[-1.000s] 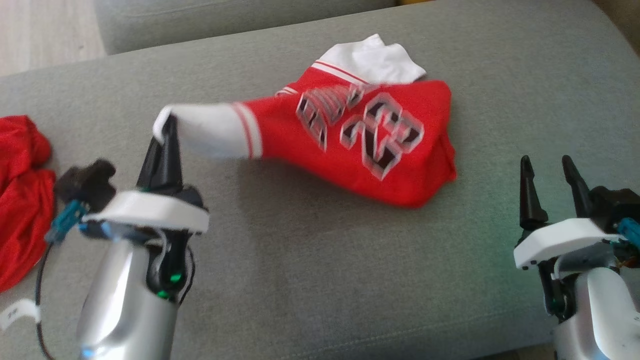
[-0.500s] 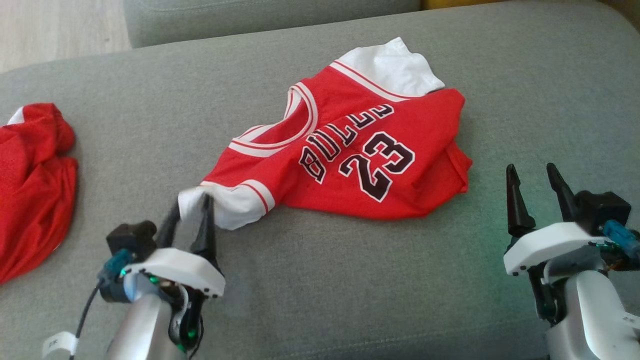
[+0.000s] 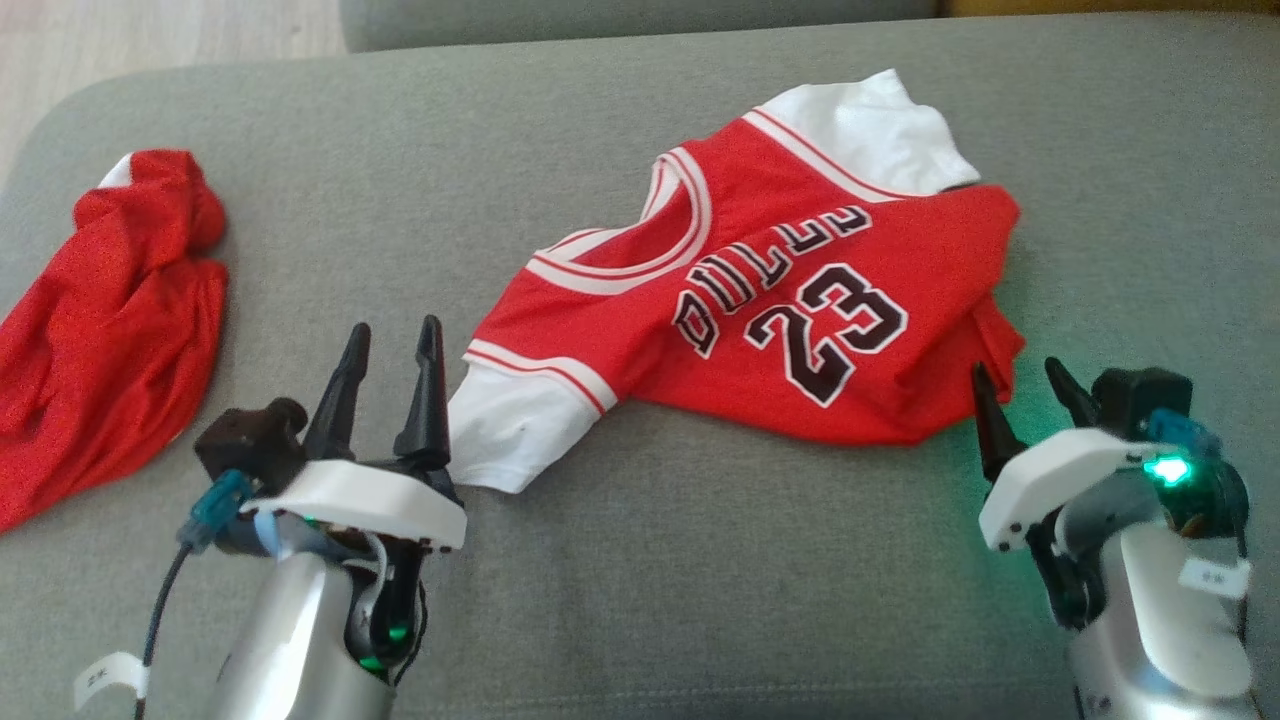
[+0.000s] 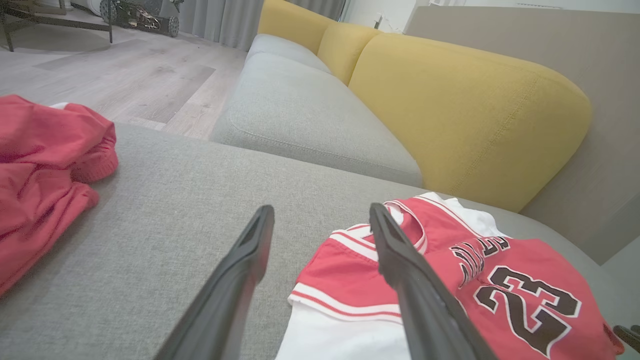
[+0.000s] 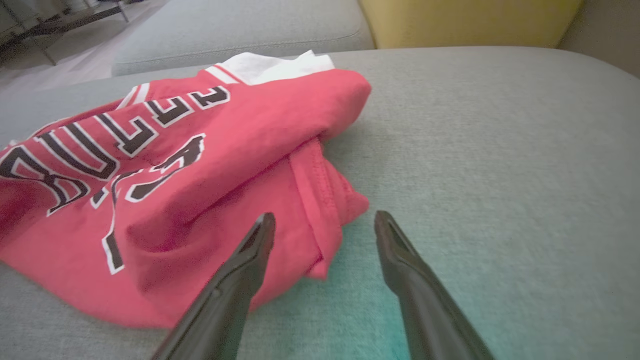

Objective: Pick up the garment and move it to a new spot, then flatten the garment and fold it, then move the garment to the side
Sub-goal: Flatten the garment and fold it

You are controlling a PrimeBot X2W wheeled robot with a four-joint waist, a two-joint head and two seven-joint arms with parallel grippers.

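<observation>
While the left end effector (image 3: 392, 375) and right end effector (image 3: 1020, 385) are gaping open, the red Bulls jersey (image 3: 800, 300) is lying at one o'clock on the grey sofa seat (image 3: 700, 560), yellow back cushions (image 4: 465, 115) rising behind.

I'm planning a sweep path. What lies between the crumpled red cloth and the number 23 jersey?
In the head view: bare grey cushion, and the open left hand just beside the white sleeve of the jersey.
</observation>
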